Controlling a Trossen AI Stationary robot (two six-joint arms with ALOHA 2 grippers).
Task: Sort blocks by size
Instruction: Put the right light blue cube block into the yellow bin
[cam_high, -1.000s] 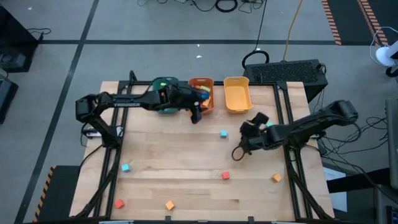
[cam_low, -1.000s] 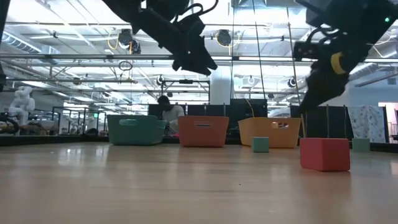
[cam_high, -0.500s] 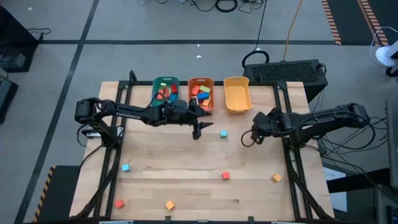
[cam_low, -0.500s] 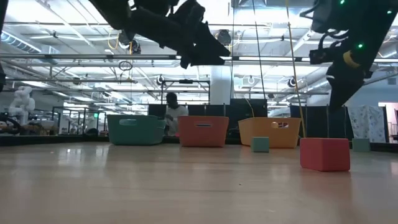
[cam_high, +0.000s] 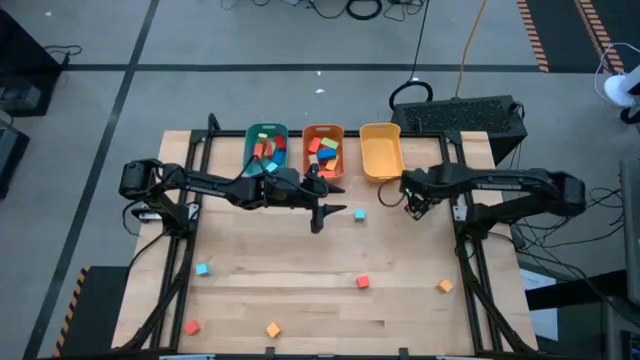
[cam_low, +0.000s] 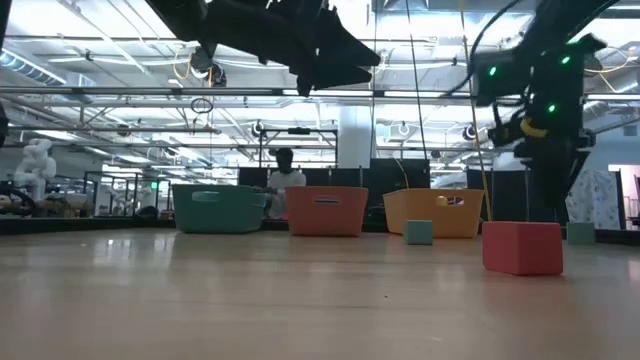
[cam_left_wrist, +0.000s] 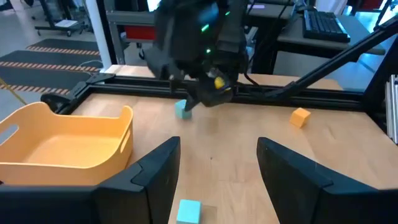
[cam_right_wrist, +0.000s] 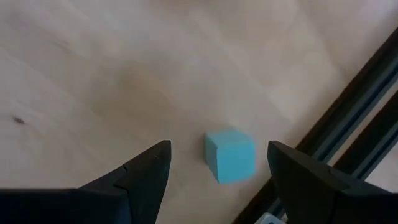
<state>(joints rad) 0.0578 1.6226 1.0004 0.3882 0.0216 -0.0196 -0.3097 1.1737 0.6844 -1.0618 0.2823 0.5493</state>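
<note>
The left gripper (cam_high: 322, 214), released and empty, is swinging away from the orange bin (cam_high: 324, 128) toward a blue cube (cam_high: 359, 214) mid-tabletop. The right gripper (cam_high: 413, 203), also spread empty, is now hovering over another cube (cam_right_wrist: 230, 155) by the right edge, probably its next pick.

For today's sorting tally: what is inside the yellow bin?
Nothing shows inside the yellow bin: the high view shows a bare floor. The left wrist view agrees, though its near wall hides part of the floor.

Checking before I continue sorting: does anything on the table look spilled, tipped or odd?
Nothing stands out. All three bins sit upright in a row, the loose blocks lie flat on the table, and both grippers are open and empty.
</note>
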